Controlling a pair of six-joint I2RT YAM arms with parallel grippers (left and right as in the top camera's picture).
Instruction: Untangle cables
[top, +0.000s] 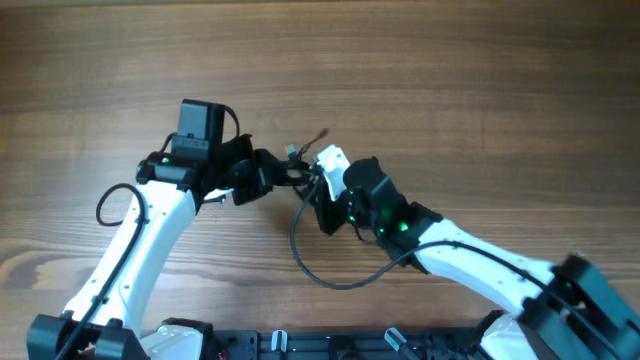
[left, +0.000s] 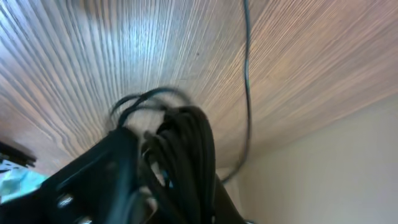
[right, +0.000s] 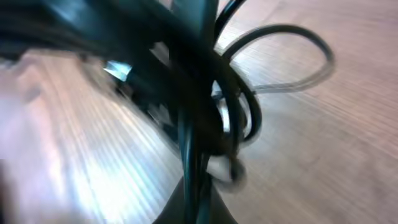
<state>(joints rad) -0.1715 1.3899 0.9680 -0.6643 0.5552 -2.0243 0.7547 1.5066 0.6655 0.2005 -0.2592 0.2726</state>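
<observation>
Left gripper (top: 268, 176) reaches the knotted cables (top: 296, 168) from the clump's left side, its fingers pressed together on the black cords. In the left wrist view the bundle (left: 186, 149) sits thick against the dark finger (left: 99, 174), lifted off the wooden table (top: 480, 90). The clump hangs between the two grippers, touching both. A small plug end (top: 322, 133) sticks out just behind the clump. The right arm's own thin cable loops out in front of the clump and curves to the right, back over the top of the right arm. Right of the clump, the right gripper (top: 318, 190) is closed on the cords too; its wrist view, blurred, shows loops (right: 249, 106) crossing close to the lens and a silvery plug (right: 118, 70).
</observation>
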